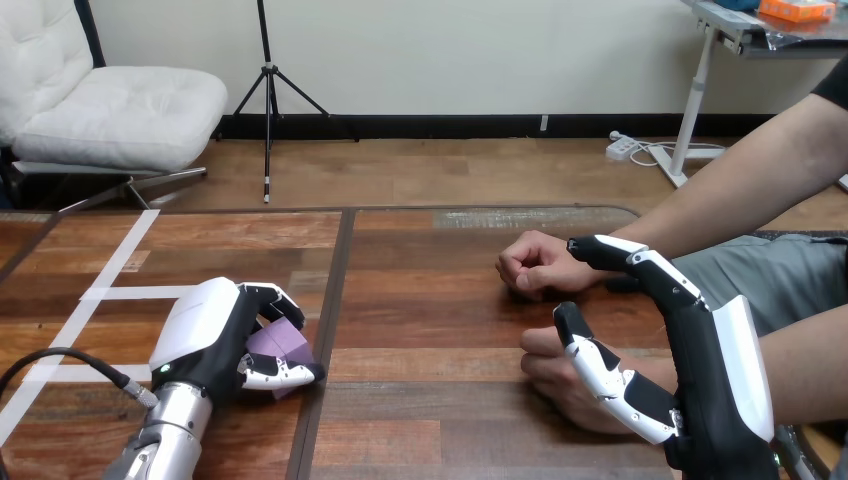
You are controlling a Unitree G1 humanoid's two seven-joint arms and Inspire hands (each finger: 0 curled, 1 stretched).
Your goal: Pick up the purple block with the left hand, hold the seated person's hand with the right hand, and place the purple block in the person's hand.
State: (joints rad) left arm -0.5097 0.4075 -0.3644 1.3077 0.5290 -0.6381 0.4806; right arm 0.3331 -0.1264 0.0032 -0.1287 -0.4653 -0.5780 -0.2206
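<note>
Table (pixel 430 330): dark brown wooden planks, spreading across the lower half of the frame. Strips of white tape (pixel 100 293) are crossing its left part.

Left hand (pixel 205 335): black robot hand with a white back shell, on a silver forearm (pixel 165 435) coming in from the bottom left corner. It is sitting low over the table at the lower left of the frame. Its fingers are curling round the small purple block, with the thumb closing in under it.

Purple block (pixel 283 345): lying inside the left hand's grasp, left of the frame's centre, and showing between the curled fingers and the thumb. Whether it is touching the table cannot be told.

Right hand (pixel 715 390): black and white robot hand, standing at the lower right of the frame. Its fingers are spreading apart, relaxed, and gripping nothing. The long fingers are reaching up and left beside the wrist of the person's upper hand. The thumb is held above the person's lower hand.

Person's upper hand (pixel 535 265): a loose fist, resting on the table right of centre.

Person's lower hand (pixel 560 380): curled, lying on the table under the right hand's thumb.
</note>
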